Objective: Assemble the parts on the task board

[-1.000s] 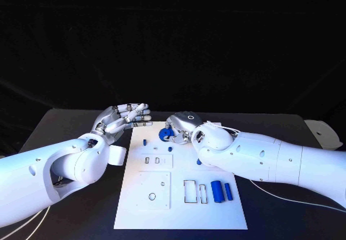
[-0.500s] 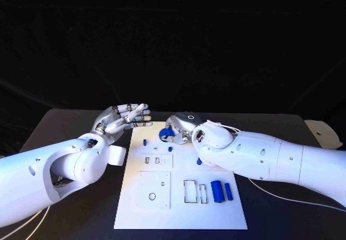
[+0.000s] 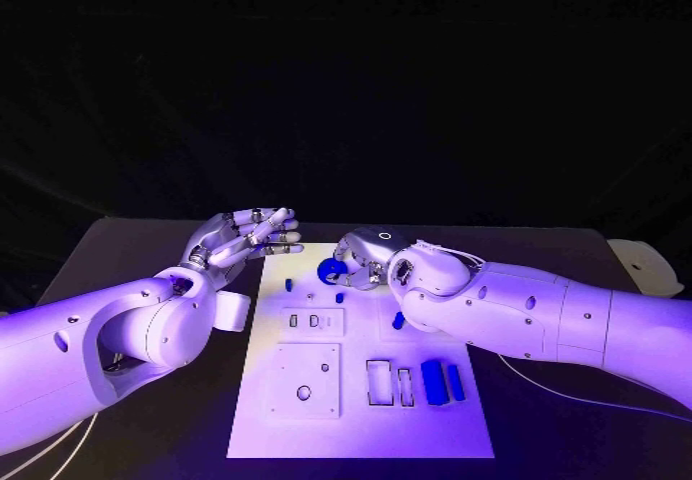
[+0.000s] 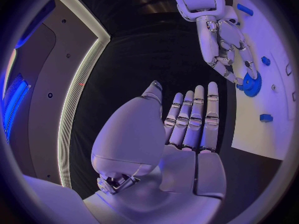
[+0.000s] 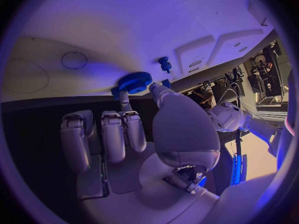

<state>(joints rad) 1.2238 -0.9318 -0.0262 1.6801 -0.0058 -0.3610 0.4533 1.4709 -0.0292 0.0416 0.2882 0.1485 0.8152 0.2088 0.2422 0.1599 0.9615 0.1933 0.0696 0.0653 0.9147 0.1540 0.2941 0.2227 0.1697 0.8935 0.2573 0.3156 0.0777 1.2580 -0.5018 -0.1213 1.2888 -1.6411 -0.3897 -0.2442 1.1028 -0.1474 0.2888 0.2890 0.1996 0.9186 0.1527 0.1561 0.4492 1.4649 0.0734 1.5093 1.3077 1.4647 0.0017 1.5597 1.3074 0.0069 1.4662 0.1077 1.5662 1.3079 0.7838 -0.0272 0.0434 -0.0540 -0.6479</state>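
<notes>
Little has changed in the last second: your right hand [image 3: 364,262] has shifted slightly, the gear [image 3: 333,269] staying in place; your left hand [image 3: 242,238] has barely stirred. That reads to me as fine alignment, not a fresh step; the gear is already in its place on the board.

In the right wrist view the right hand's fingertips [image 5: 122,98] pinch the gear [image 5: 135,82] by its edge, at the board's far end; the other fingers lie curled beside them. The left hand [image 4: 187,129] holds nothing; its fingers are straight and close together, palm sideways, just off the board's far left corner.

Around the gear: a small peg [image 3: 340,297] and a stub [image 3: 289,284] stand just beside it; mind them as you move. Two cylinders [image 3: 443,382] lie at the near right, beside empty slots [image 3: 389,383]; these are well apart from the hand and wait their turn.
</notes>
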